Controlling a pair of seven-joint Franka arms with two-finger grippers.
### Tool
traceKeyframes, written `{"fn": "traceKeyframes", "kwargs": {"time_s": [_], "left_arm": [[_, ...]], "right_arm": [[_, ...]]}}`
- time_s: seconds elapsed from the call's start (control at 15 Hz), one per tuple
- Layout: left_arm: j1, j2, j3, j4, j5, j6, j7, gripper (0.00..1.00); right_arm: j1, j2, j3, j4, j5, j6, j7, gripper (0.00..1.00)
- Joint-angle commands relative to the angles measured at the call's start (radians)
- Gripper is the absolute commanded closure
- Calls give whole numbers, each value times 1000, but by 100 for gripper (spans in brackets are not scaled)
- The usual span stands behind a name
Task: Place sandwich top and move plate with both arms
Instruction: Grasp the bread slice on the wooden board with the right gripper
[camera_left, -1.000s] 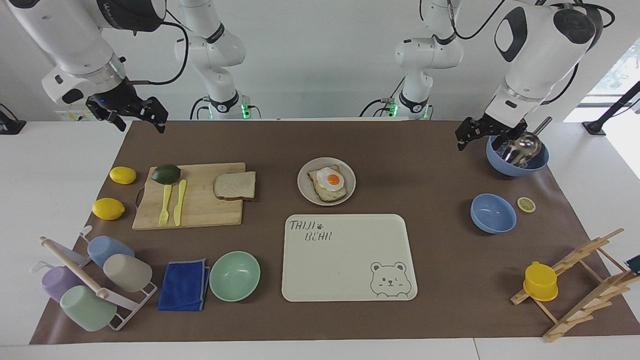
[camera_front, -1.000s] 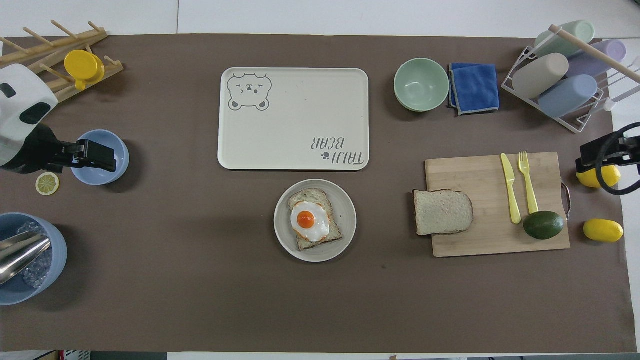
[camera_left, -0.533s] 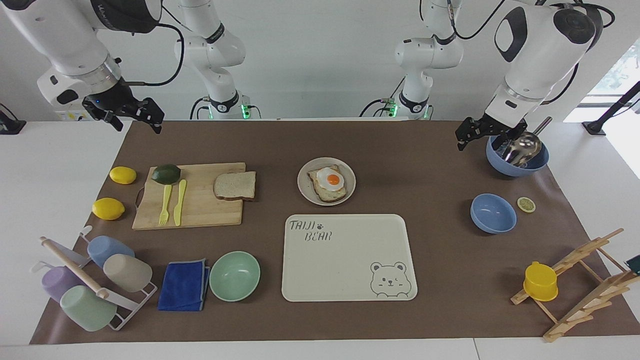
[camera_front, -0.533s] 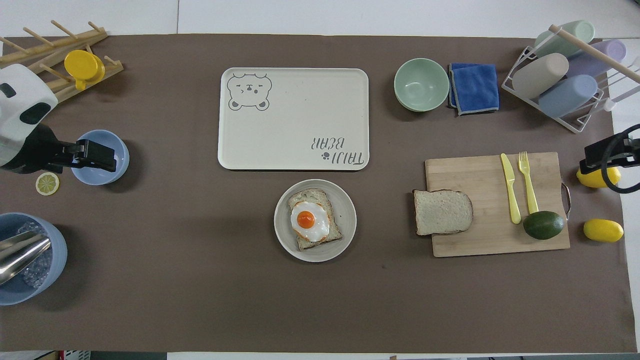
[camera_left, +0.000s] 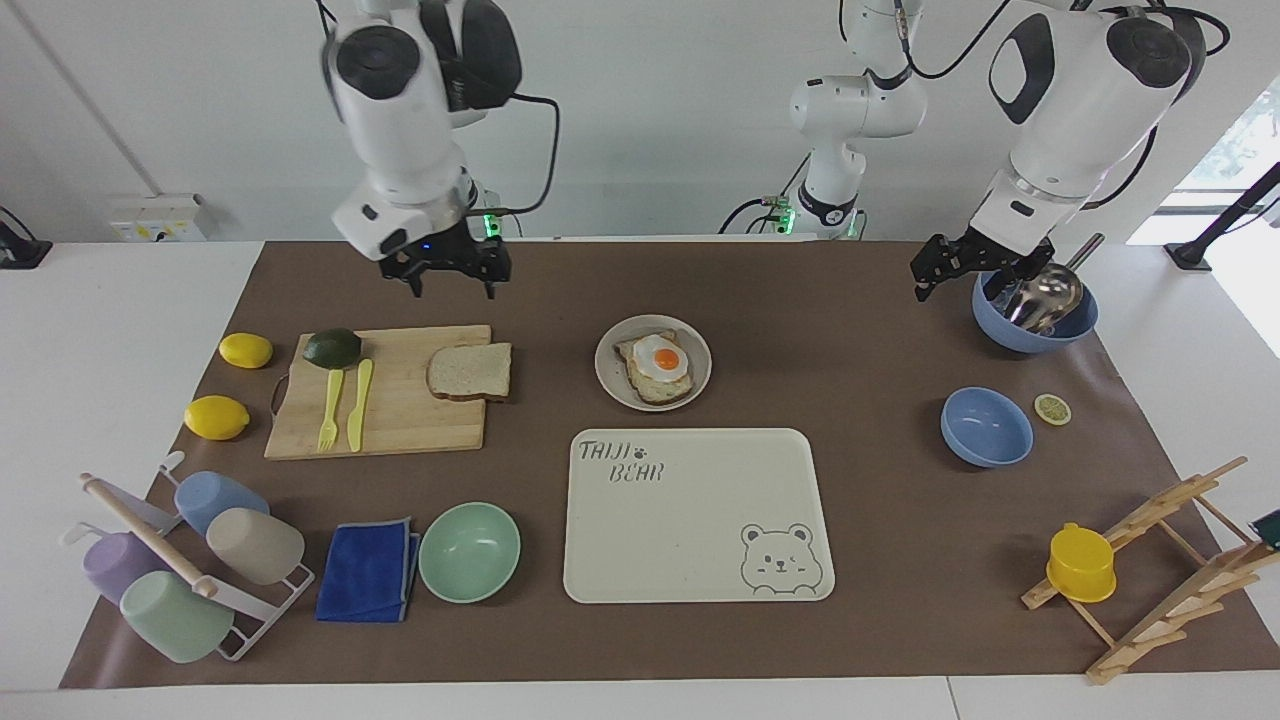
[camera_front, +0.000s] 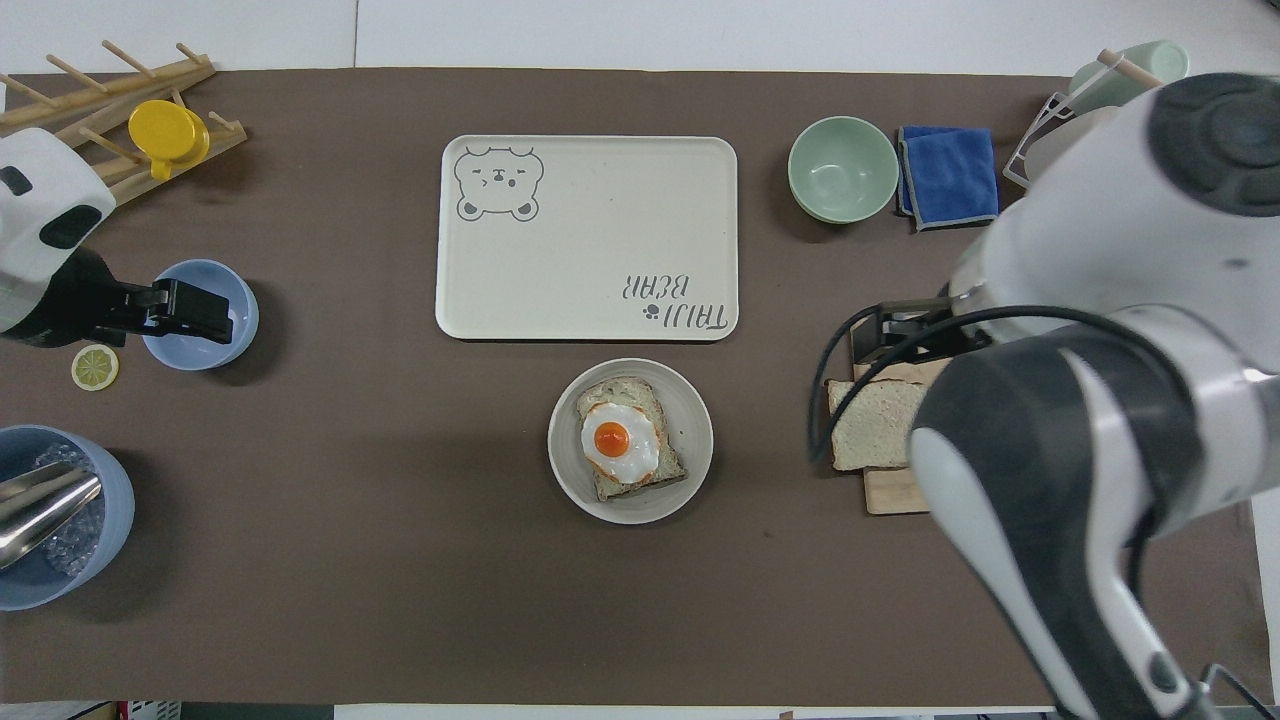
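Sandwich top (camera_left: 469, 372) flat on cutting board (camera_left: 400, 420), at the edge toward the plate (camera_left: 612, 385); plate holding egg toast (camera_left: 657, 367), just beside bear tray (camera_left: 690, 520), nearer the robots.
Right gripper (camera_left: 451, 282) raised over the board's plate side, jaws apart, empty. Left gripper (camera_left: 947, 277) waiting near small blue bowl, jaws apart, empty.

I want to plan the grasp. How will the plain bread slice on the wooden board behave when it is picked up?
The sandwich top looks thin and flat, so it is probably light and may sag if held by one edge. It overhangs the cutting board toward the plate, which likely gives the right tool an edge to pinch. Its crumb probably dents under a hard squeeze.
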Motion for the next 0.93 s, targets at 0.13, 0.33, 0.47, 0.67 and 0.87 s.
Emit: {"fn": "traceKeyframes", "kwargs": {"time_s": [0.13, 0.33, 0.47, 0.67, 0.87], "left_arm": [[17, -17, -10, -7, -4, -8, 6, 0], [17, -17, -10, -7, -4, -8, 6, 0], [17, -17, -10, -7, -4, -8, 6, 0], [17, -17, -10, -7, -4, -8, 6, 0], [17, -17, -10, -7, -4, -8, 6, 0]], "right_arm": [[71, 61, -3, -242, -70, 238, 115, 0], [103, 113, -3, -280, -113, 251, 154, 0], [113, 145, -3, -290, -180, 258, 182, 0], [128, 162, -3, -323, -216, 269, 207, 0], [128, 168, -3, -350, -254, 288, 208, 0]]}}
